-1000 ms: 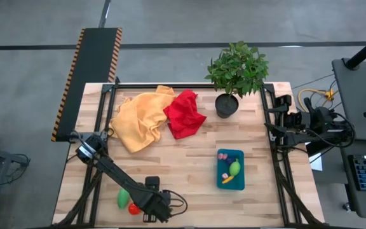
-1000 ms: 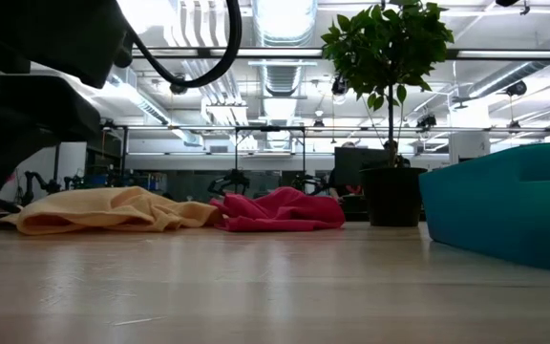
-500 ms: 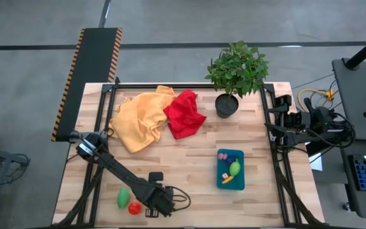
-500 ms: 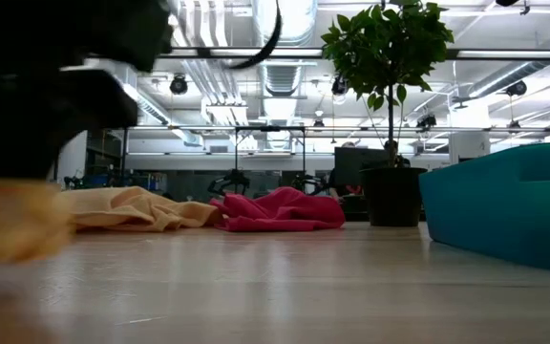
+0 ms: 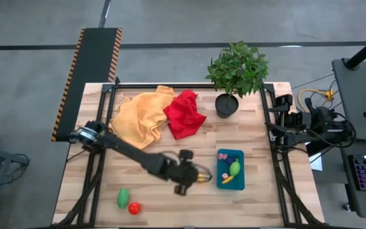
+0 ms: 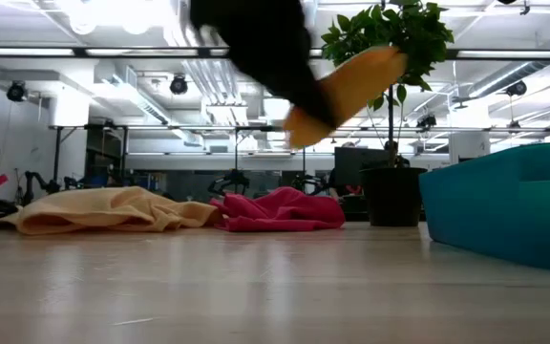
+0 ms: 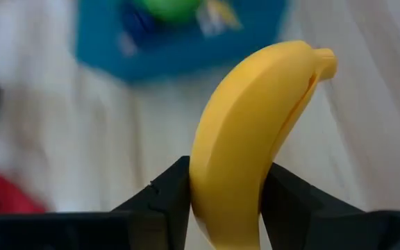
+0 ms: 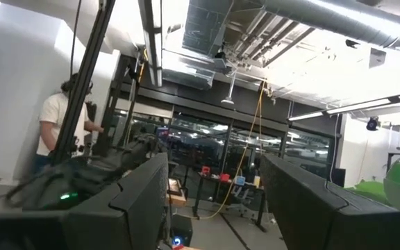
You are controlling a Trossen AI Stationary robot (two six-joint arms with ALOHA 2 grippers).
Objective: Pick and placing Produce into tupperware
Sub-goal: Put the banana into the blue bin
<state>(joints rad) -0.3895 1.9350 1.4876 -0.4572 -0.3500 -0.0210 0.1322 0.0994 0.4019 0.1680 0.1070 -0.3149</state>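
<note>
On the pale wooden plank counter we see the shallow teal-blue plastic tupperware with rounded corners, hard and smooth. The left claw hangs just beside it, gripping the smooth yellow toy banana at its middle. We judge it light, stiff and slippery; this middle hold seems good. The right claw stands open above the counter's edge.
</note>
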